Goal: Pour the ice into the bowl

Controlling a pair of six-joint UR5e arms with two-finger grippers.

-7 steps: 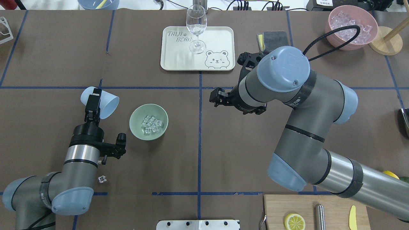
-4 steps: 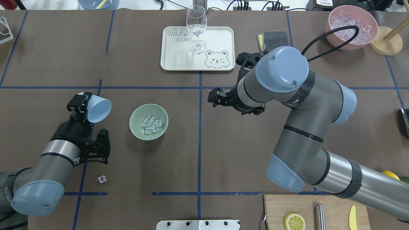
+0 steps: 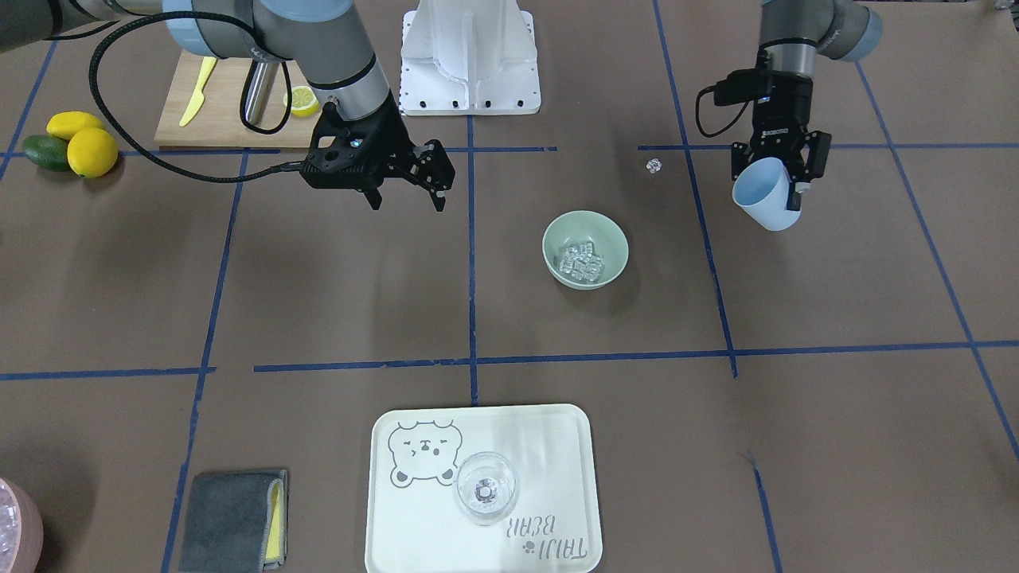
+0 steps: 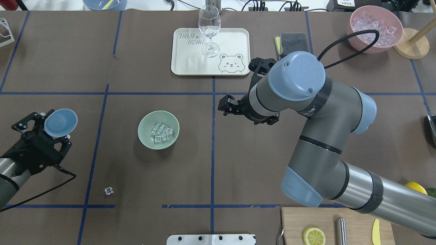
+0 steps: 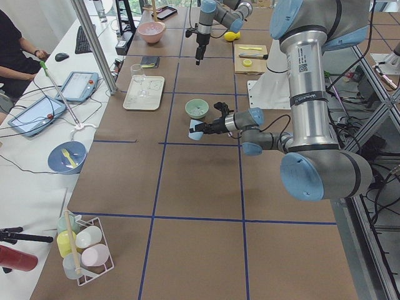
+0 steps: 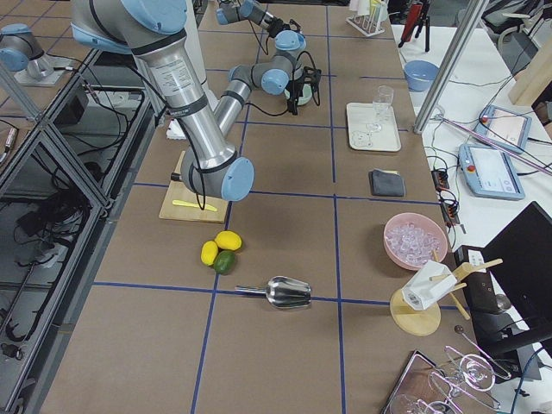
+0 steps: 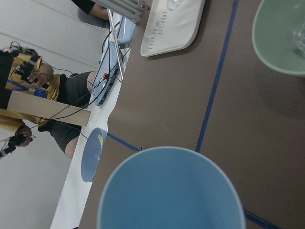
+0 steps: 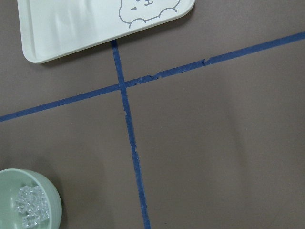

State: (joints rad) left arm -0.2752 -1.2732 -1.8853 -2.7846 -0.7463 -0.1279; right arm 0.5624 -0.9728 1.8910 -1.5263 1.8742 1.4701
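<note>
The pale sage-green bowl (image 4: 147,136) stands left of the table's middle, and the ice (image 4: 160,132) lies in it as a cluster of small clear cubes. Both also show in the front view, the bowl (image 3: 557,239) and the ice (image 3: 583,263). My left gripper (image 4: 54,127) is shut on a light blue cup (image 4: 61,122), held well to the left of the bowl, above the table and roughly upright. The cup (image 7: 171,191) looks empty in the left wrist view. My right gripper (image 3: 406,199) is open and empty, hovering to the right of the bowl.
A single stray clear cube (image 4: 108,191) lies on the table near the left arm. A cream tray (image 4: 231,41) with a wine glass (image 4: 209,30) stands at the back. A pink bowl of ice (image 4: 376,27) is at the back right. A cutting board (image 4: 293,224) lies at the front right.
My left gripper has carried the cup leftward, away from the bowl, and turned it from tipped sideways to roughly upright. The right arm has shifted slightly left.
</note>
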